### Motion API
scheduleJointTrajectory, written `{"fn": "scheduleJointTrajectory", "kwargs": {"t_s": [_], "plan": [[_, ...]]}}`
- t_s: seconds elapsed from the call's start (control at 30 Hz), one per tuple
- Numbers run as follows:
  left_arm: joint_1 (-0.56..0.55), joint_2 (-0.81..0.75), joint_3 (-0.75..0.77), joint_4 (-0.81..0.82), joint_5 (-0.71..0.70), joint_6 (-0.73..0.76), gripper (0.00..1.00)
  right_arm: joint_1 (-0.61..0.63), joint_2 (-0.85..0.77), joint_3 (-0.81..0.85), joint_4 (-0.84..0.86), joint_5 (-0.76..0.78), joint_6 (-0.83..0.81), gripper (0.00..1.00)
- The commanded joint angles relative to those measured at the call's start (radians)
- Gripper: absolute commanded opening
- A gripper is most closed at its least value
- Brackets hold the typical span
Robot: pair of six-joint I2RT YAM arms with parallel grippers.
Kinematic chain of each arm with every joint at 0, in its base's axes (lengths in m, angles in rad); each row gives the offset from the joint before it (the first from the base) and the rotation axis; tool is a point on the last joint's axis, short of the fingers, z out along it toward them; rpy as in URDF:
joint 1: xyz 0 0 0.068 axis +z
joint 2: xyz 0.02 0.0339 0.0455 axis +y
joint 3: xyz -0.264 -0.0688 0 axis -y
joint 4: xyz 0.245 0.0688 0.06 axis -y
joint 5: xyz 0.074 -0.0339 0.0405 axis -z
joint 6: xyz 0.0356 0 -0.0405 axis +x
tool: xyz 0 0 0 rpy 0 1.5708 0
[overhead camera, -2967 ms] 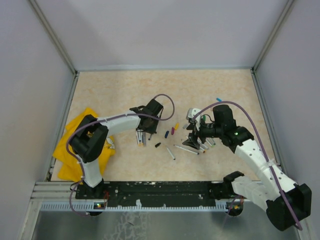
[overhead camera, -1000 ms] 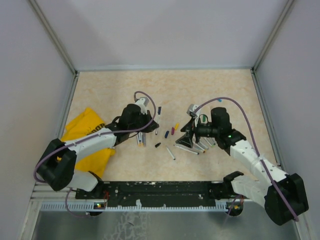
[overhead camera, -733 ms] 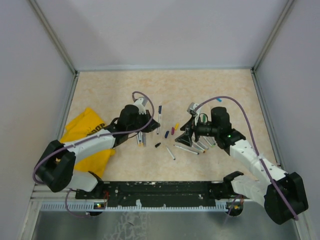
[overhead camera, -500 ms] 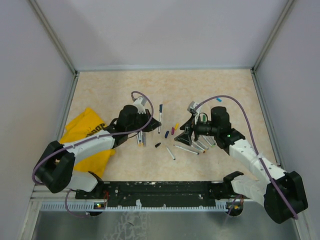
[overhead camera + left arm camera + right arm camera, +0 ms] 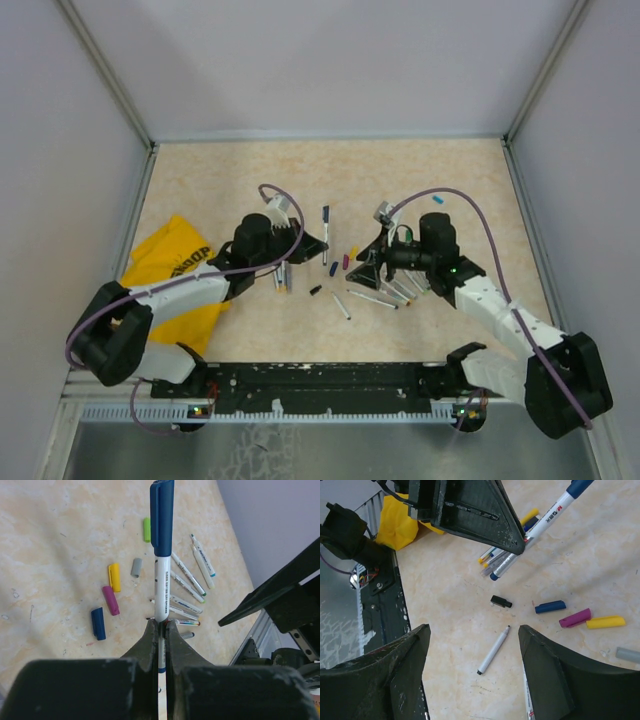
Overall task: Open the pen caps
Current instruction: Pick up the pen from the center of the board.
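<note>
A white-barrelled pen (image 5: 161, 592) is pinched by its barrel in the left gripper (image 5: 160, 626), its blue cap (image 5: 162, 515) seemingly on. The right gripper (image 5: 472, 635) is held spread wide nearby, above loose caps (image 5: 550, 607) on the table (image 5: 450, 630).

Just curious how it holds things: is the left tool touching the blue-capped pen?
Touching. The left wrist view shows the left tool clamped on the blue-capped pen, its barrel squeezed from both sides.

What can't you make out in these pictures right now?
- Left wrist view: the lower barrel of the blue-capped pen is hidden between the left gripper fingers.
- Right wrist view: that pen's cap runs off the top edge.
- Top view: the right gripper covers part of the pen pile; barrel print is too small.
</note>
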Motion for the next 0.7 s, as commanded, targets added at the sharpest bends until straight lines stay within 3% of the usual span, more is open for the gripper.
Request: {"fn": "scheduleJointTrajectory", "kwargs": {"t_s": [0.0,0.4,0.67], "plan": [[0.005,0.014,-0.032,0.154,0.047,-0.07,0.0,-0.01,0.023,-0.025,0.122,-0.025,0.072,0.72],[-0.065,0.04,-0.112,0.4,-0.016,-0.201,0.0,-0.01,0.053,-0.108,0.369,0.061,0.262,0.72],[-0.147,0.089,-0.098,0.488,-0.079,-0.218,0.0,-0.01,0.05,-0.113,0.391,0.075,0.315,0.69]]}}
